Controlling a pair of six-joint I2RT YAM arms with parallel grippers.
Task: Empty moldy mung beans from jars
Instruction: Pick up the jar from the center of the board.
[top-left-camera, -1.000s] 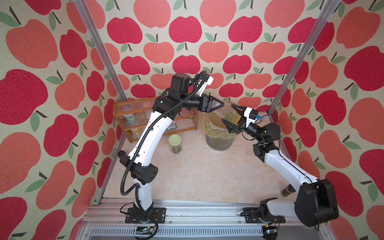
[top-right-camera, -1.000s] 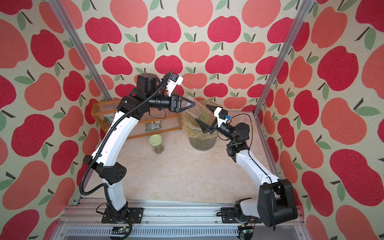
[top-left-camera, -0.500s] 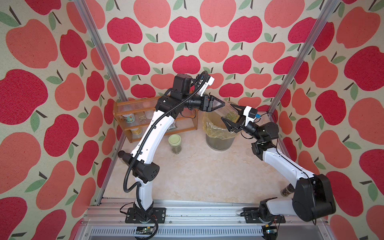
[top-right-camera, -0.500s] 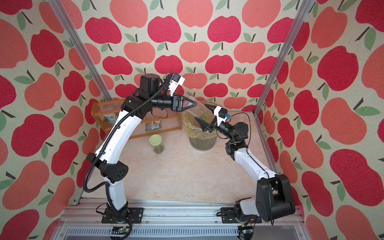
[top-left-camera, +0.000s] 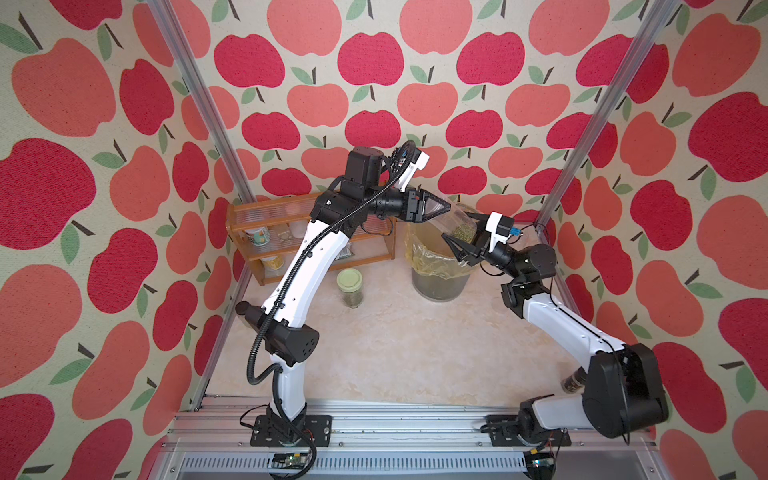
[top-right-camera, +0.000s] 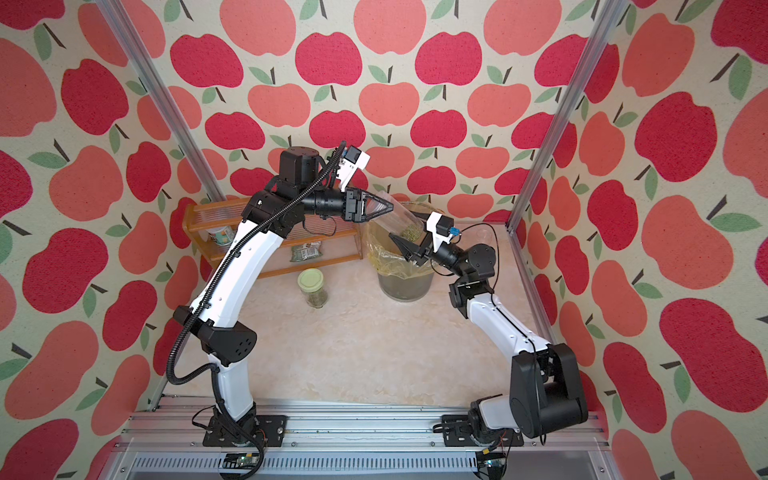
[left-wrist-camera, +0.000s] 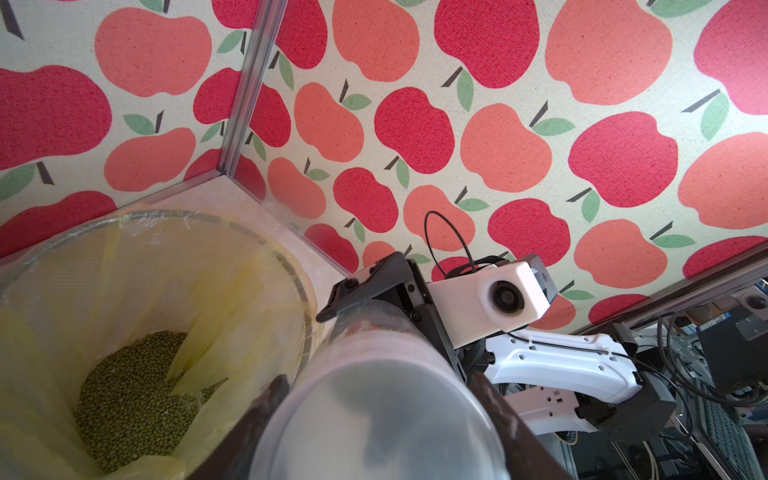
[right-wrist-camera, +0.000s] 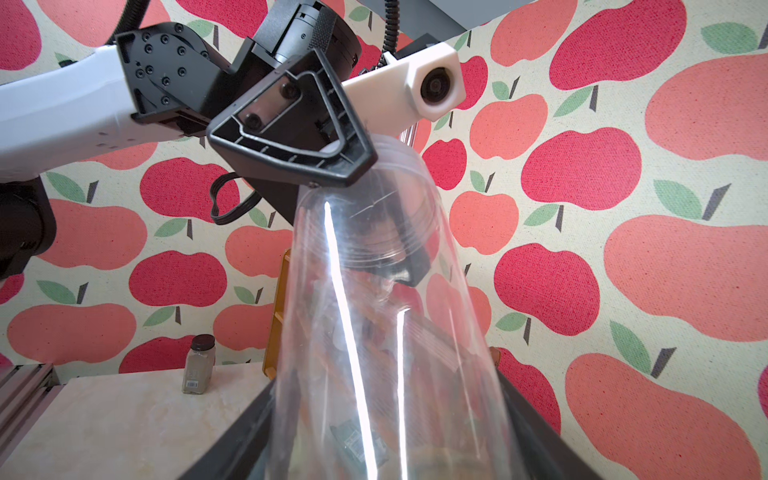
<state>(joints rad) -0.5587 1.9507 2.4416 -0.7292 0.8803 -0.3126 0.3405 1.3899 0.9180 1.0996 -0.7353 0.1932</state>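
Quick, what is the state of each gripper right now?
Left gripper: closed on one end of the tall clear jar.
Right gripper: jaws around the jar's other end; a firm grip cannot be told.

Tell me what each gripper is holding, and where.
The left gripper clamps the tall clear jar at its upper end. The right gripper brackets the lower end; whether it grips cannot be told.
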